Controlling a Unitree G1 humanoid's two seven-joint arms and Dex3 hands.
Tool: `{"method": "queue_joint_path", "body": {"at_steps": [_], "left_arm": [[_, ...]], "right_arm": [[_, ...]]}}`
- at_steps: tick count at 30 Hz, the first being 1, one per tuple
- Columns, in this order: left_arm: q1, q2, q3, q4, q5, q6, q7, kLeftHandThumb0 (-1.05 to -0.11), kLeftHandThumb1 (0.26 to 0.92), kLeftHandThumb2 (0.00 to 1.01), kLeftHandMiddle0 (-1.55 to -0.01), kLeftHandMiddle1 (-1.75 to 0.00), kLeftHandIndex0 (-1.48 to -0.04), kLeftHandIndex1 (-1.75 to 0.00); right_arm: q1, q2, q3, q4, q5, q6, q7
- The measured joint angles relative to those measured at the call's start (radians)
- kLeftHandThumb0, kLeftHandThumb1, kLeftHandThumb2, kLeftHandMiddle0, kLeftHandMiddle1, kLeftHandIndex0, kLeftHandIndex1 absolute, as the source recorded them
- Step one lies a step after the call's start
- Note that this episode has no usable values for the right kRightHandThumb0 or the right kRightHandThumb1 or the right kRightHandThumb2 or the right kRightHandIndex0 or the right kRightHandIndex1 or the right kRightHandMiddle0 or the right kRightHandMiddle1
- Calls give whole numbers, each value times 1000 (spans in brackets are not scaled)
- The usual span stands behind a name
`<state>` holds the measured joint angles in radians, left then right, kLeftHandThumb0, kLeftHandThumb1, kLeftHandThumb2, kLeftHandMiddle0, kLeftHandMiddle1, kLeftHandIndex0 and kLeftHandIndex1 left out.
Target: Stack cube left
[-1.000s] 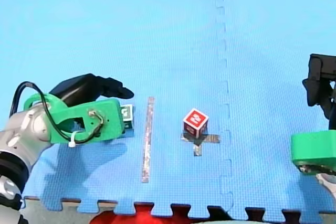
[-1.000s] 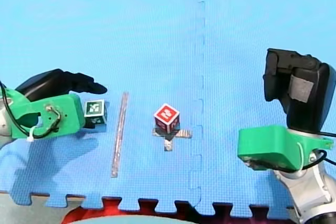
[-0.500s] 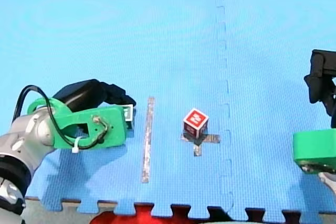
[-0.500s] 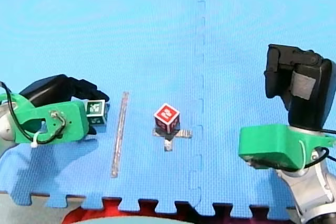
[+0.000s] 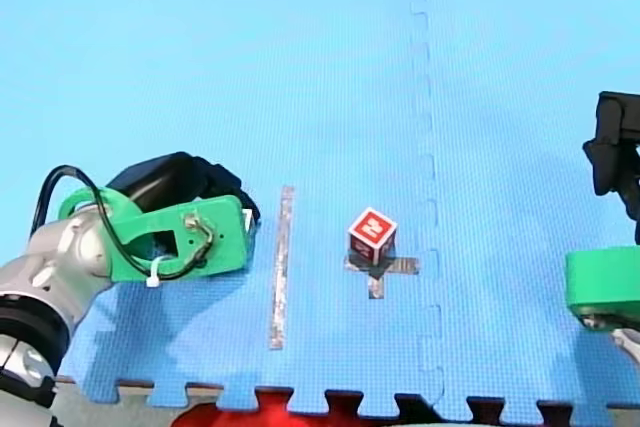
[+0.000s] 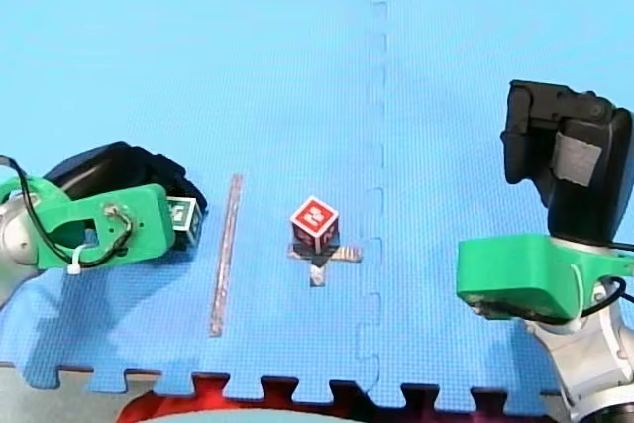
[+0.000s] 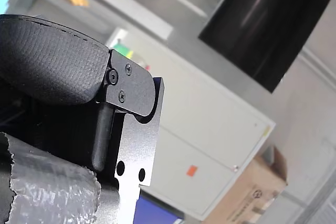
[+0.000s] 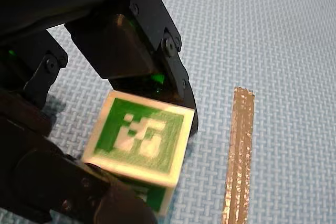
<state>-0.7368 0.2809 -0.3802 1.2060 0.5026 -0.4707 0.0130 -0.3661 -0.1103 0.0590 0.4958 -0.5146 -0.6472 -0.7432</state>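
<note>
Now the left robot hand (image 6: 124,170) is clamping its fingers around the green cube (image 8: 140,139) at the near left of the blue foam mat (image 5: 300,77), just left of the silver tape strip (image 5: 279,272). Right of that strip, the red cube (image 5: 372,234) is sitting on a tape cross (image 5: 388,266) near the mat's middle. The right robot hand (image 6: 560,160) is hovering empty and unclenched at the right edge.
</note>
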Motion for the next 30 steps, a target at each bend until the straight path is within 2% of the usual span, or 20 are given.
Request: {"method": "queue_joint_path", "body": {"at_steps": [3, 14, 19, 22, 25, 28, 30], "left_arm": [[2, 3, 0, 13, 1, -40, 24, -323, 788, 0, -972, -1746, -1039, -786], [-3, 7, 2, 38, 2, -88, 60, -388, 796, 1, -940, -1746, -1065, -604], [-3, 9, 6, 32, 0, -114, 71, -406, 795, 0, -907, -1746, -1136, -340], [-12, 18, 14, -1, -5, -146, 60, -411, 797, 1, -882, -1746, -1139, -280], [-23, 41, 24, -73, -9, -193, 55, -415, 798, 1, -878, -1746, -1146, -262], [-23, 55, 29, -145, -7, -196, 50, -429, 797, 0, -877, -1746, -1166, -247], [-24, 58, 30, -189, -1, -174, 51, -435, 796, 0, -876, -1746, -1177, -238]], "right_arm": [[0, 2, 0, 0, -1, 0, 0], [-4, 8, 5, 15, -17, -1, -19], [-5, 8, 9, 28, -24, -6, -34], [-5, 7, 11, 44, -28, -18, -46], [-6, 7, 13, 61, -32, -25, -55], [-7, 7, 14, 77, -35, -29, -64], [-9, 7, 15, 86, -35, -33, -68]]}}
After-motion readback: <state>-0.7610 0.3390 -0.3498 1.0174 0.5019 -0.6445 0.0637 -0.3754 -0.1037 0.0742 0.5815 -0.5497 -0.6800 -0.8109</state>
